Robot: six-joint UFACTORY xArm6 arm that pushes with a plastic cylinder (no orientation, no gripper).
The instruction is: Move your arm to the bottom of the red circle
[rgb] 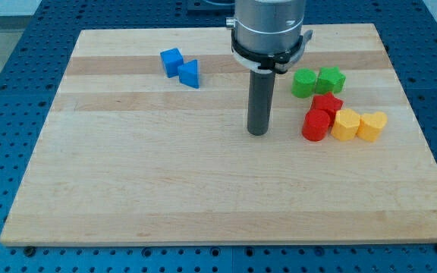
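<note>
Nearest the view's bottom lies a broad bare stretch of the wooden board, which rests on a blue perforated table. Above it, near the board's middle, we find our tip, the lower end of a straight dark rod descending from the grey cylindrical arm mount. The rod carries no jaws, so there is nothing to open, close or grasp with; the tip touches no block. The red circle sits to the view's right of our tip, near it but apart, at about the same height in the view. Touching the red circle on its right is a yellow block, and beside that a yellow heart-shaped block. Directly behind the red circle, touching it, is a red star-shaped block. Farther still, two green blocks and stand side by side in contact. At the view's upper left, well apart from the others, a blue cube touches a blue triangular block.
</note>
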